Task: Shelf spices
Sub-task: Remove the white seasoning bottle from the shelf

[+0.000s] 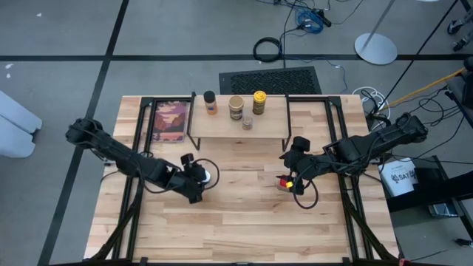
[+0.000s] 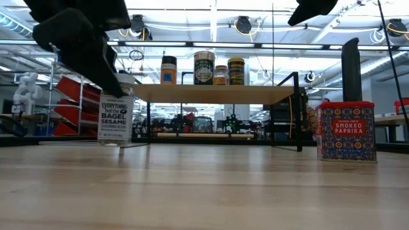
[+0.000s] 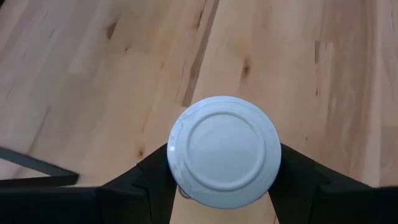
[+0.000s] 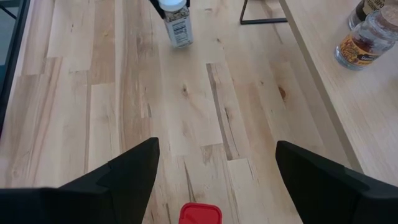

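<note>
The fingers (image 3: 298, 171) of the left gripper (image 1: 198, 179) are clenched on the white-lidded jar (image 3: 222, 149) at the table's (image 1: 244, 222) middle, while the right gripper (image 1: 290, 179), reached in high from the right, is held spread wide above the red box (image 2: 346, 131).

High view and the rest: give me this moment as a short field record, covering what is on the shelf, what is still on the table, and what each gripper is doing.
on shelf: four spices, namely dark-lidded orange jar, tan jar, small grey-lidded jar, yellow-lidded jar
on table: white-lidded jar, red paprika tin
left gripper: closed around the white-lidded jar, which looks slightly lifted in the low view
right gripper: open, above the red paprika tin, not gripping it
other: framed picture flat beside the shelf
</note>
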Robot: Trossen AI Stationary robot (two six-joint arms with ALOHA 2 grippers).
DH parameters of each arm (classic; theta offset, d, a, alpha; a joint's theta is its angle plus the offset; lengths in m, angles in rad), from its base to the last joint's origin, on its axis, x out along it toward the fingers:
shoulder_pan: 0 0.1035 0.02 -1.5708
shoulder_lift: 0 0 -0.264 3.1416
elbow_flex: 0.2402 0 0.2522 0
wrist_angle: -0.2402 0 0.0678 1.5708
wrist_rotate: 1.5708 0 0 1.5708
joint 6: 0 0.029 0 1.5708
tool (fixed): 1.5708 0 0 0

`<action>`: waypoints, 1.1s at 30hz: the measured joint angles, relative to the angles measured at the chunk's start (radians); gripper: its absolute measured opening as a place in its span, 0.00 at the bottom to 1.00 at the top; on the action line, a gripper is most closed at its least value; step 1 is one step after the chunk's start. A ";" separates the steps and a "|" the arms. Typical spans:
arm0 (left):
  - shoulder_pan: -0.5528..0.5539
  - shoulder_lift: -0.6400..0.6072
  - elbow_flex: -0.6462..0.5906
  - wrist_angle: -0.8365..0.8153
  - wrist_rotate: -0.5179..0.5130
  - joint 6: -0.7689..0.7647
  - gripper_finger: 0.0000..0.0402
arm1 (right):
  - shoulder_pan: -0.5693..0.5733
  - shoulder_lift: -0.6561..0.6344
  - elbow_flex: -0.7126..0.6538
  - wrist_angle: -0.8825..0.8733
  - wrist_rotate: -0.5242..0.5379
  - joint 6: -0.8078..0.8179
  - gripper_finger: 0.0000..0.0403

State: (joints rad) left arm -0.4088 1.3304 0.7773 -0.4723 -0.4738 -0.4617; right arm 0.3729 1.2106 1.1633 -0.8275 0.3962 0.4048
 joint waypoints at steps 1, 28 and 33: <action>0.009 0.003 0.000 0.004 0.003 0.006 0.51 | 0.000 0.000 0.000 0.000 0.000 0.000 0.77; 0.113 0.042 0.001 0.062 0.151 0.104 0.68 | 0.000 0.000 0.000 -0.001 -0.001 0.001 0.77; 0.113 0.042 0.001 0.062 0.151 0.104 0.78 | 0.000 0.000 0.000 -0.001 -0.001 0.001 0.77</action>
State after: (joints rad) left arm -0.2958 1.3720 0.7779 -0.4099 -0.3229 -0.3573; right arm 0.3729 1.2106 1.1633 -0.8280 0.3954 0.4061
